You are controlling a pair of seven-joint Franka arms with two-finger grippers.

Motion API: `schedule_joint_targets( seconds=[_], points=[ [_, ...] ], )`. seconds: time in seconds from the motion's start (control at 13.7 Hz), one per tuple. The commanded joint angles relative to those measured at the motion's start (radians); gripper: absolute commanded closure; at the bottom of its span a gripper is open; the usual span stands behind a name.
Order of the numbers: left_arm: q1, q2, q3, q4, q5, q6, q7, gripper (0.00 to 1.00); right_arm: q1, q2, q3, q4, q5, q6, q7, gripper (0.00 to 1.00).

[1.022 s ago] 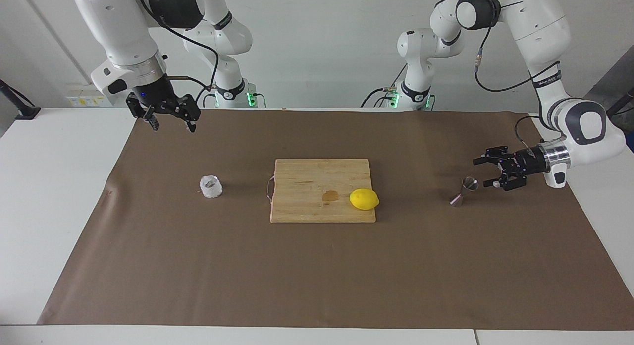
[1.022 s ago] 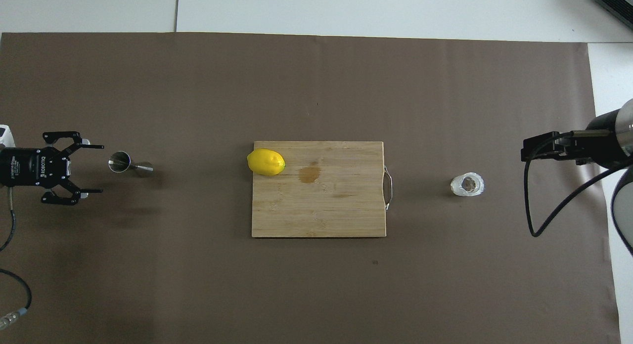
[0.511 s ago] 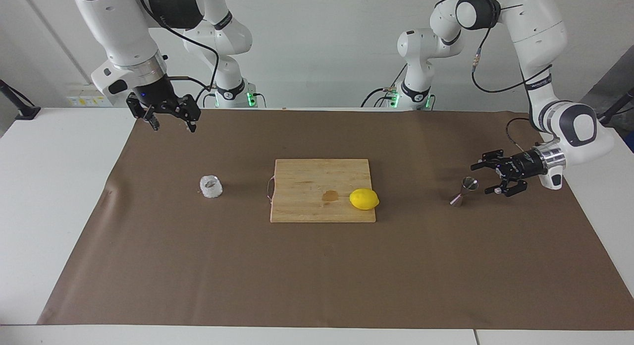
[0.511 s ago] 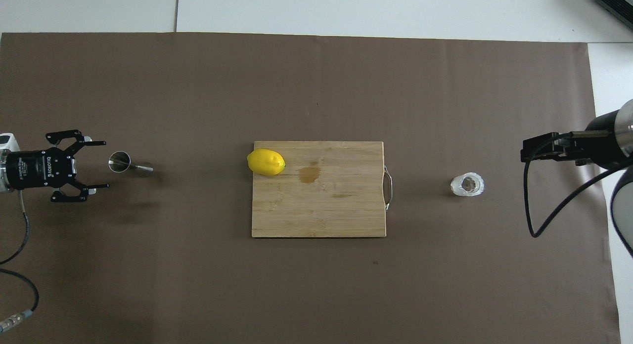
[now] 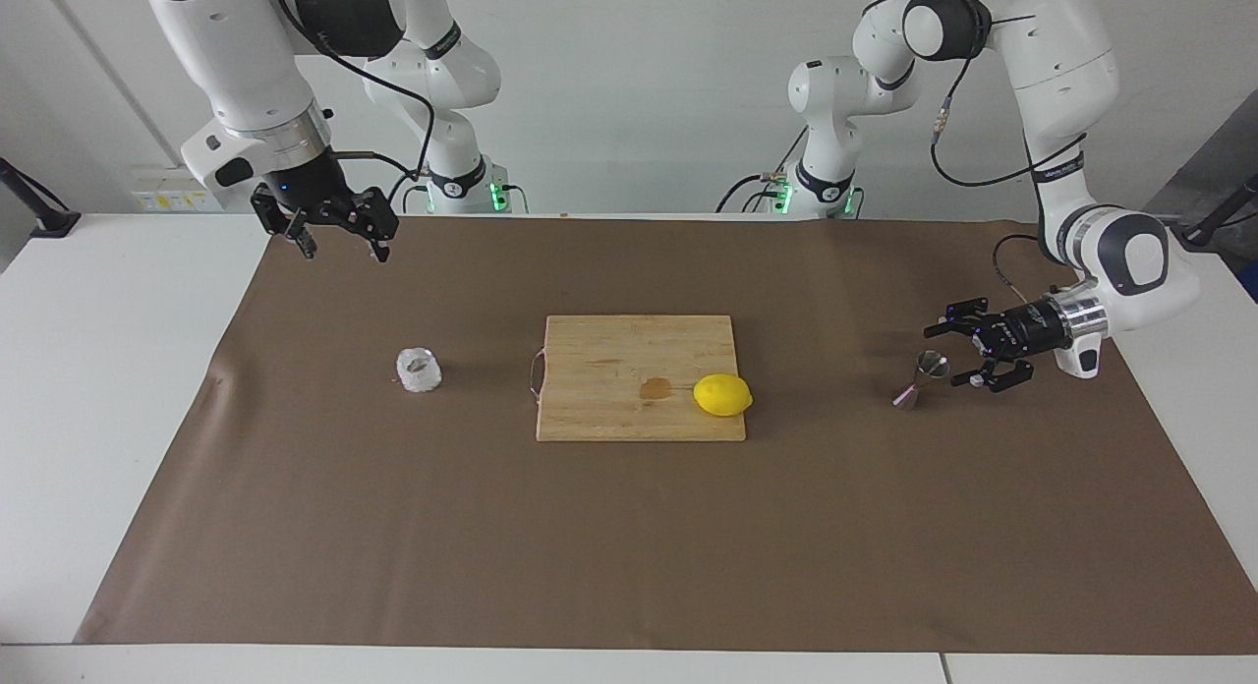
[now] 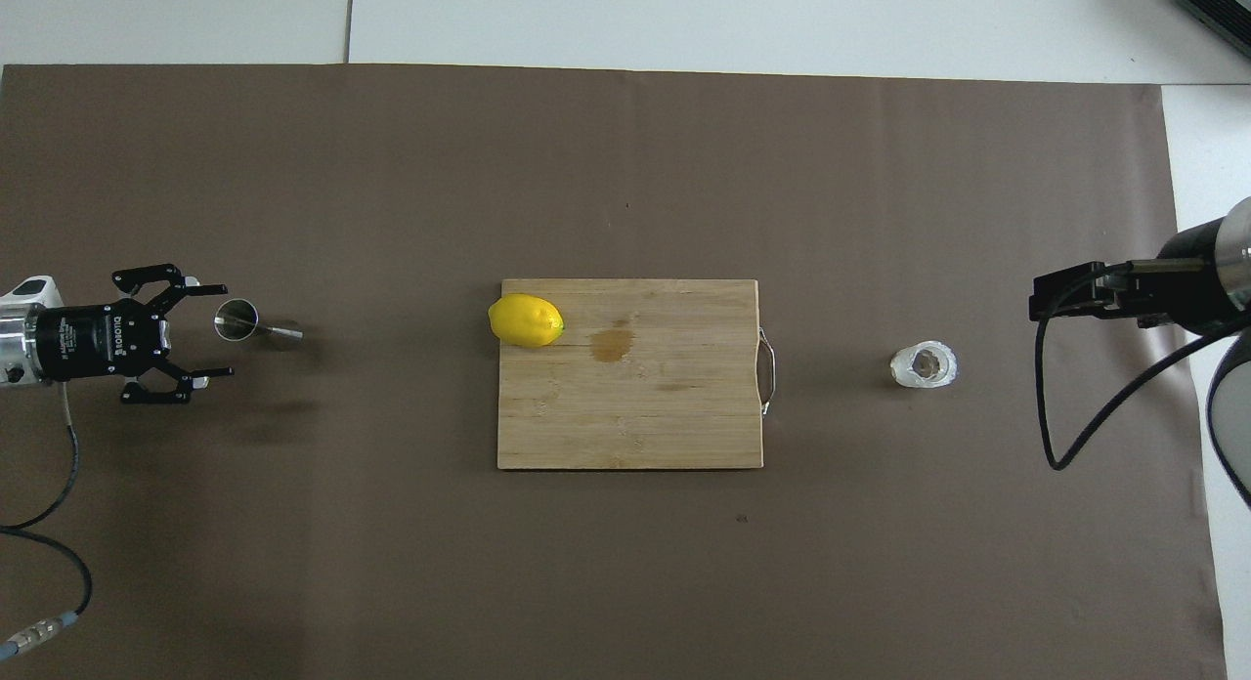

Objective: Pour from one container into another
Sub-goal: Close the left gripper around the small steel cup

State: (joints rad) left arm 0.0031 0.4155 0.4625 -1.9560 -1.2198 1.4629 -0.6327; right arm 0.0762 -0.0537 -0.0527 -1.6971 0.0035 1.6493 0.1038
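Brown-covered surface (image 5: 629, 527): small shiny metal hourglass jigger (image 5: 922, 379) upright, left gripper (image 5: 958, 353) alongside, jaws apart, not touching. Right gripper (image 5: 339, 240) raised, jaws apart, well clear of squat clear textured glass cup (image 5: 419, 370). Risk: light, narrow-waisted jigger knocked over by off-centre closing.

White rounded arms (image 5: 1066, 55), black joints, black cables, black tools (silver wrist rings), green base lights.

White lettering on the left hand (image 6: 207, 331), probably "ROBOTIQ"; nothing else readable.

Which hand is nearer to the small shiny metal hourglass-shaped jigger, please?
The left hand, open, is right beside the small shiny metal hourglass-shaped jigger, not touching. The right hand hangs open over the brown mat's other end.
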Motion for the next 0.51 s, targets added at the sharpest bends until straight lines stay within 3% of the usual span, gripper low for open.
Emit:
schedule_joint_targets(
  seconds=[0.0, 0.44],
  points=[
    [-0.025, 0.009, 0.015, -0.021, -0.032, 0.020, -0.013, 0.00, -0.010, -0.023, -0.001, -0.022, 0.030, -0.006, -0.033, 0.00],
    [-0.037, 0.016, 0.013, -0.037, -0.064, 0.031, -0.010, 0.00, -0.010, -0.026, -0.001, -0.027, 0.030, -0.005, -0.033, 0.00]
  ],
)
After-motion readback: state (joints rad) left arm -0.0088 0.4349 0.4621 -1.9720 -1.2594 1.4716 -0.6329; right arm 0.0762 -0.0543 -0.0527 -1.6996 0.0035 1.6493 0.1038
